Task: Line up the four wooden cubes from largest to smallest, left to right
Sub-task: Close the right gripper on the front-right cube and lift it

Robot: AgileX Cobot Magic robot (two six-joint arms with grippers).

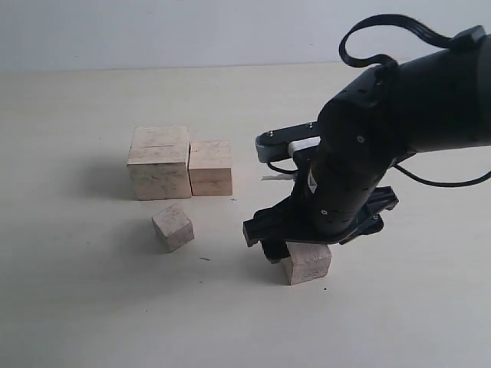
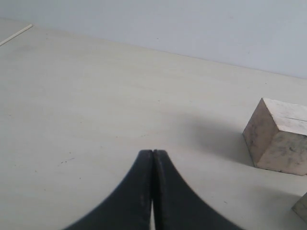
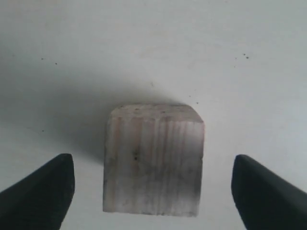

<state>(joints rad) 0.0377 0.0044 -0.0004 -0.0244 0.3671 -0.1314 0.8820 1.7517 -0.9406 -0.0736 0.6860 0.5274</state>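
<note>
Four wooden cubes lie on the pale table. The largest cube (image 1: pixel 159 162) (image 2: pixel 280 136), with a thin slit on top, stands at the left, and a second, smaller cube (image 1: pixel 211 168) touches its right side. A small cube (image 1: pixel 173 227) sits turned at an angle in front of them. Another small cube (image 1: pixel 307 263) (image 3: pixel 153 160) rests on the table to the right, under my right gripper (image 1: pixel 288 247) (image 3: pixel 153 177). That gripper is open, and its black fingertips (image 3: pixel 53 184) stand clear of the cube on both sides. My left gripper (image 2: pixel 153 152) is shut on nothing, over bare table.
The right arm (image 1: pixel 383 130) and its black cable (image 1: pixel 383 31) reach in from the right and hide part of the table behind the cube. A corner of another block (image 2: pixel 302 208) shows at the edge of the left wrist view. The table's far edge (image 1: pixel 153 69) meets a pale wall.
</note>
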